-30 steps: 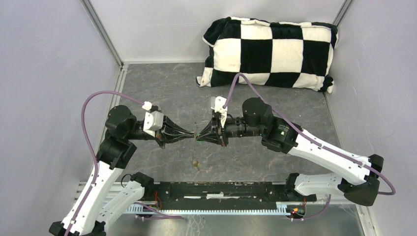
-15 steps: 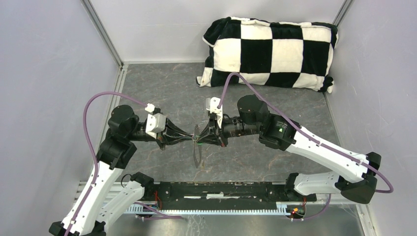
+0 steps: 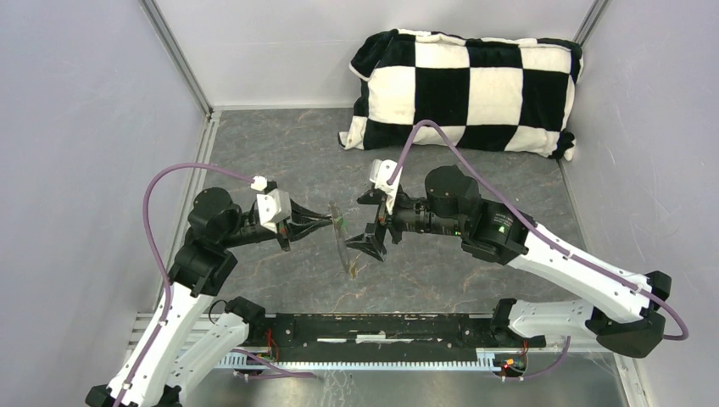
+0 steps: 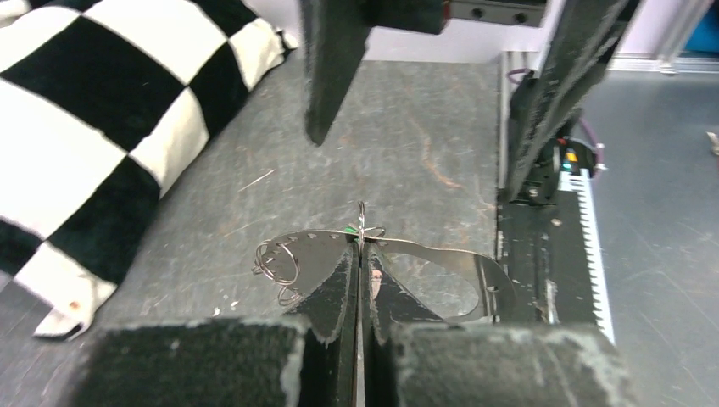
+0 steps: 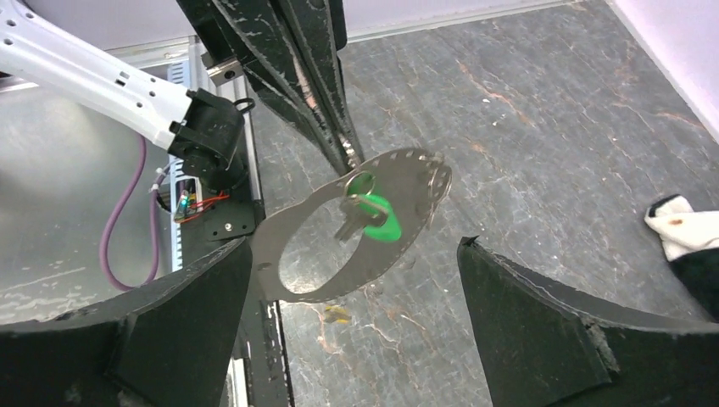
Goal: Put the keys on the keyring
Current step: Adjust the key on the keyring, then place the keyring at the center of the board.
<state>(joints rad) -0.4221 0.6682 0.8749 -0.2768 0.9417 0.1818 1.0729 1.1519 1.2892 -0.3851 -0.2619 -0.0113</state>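
The keyring hangs in the air above the grey surface. It is pinched at its rim by the closed left pincer, and the green-headed key dangles against it beside those tips. The yellow-headed key hangs at the ring's lower end. The right pincer gapes wide open just beside the ring, gripping nothing, and a checkered pillow rests well behind.

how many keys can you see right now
2. The green key hangs at the keyring, which the left end effector pinches. The yellowish key hangs at the keyring's lower end. Both are tiny; others could be hidden.
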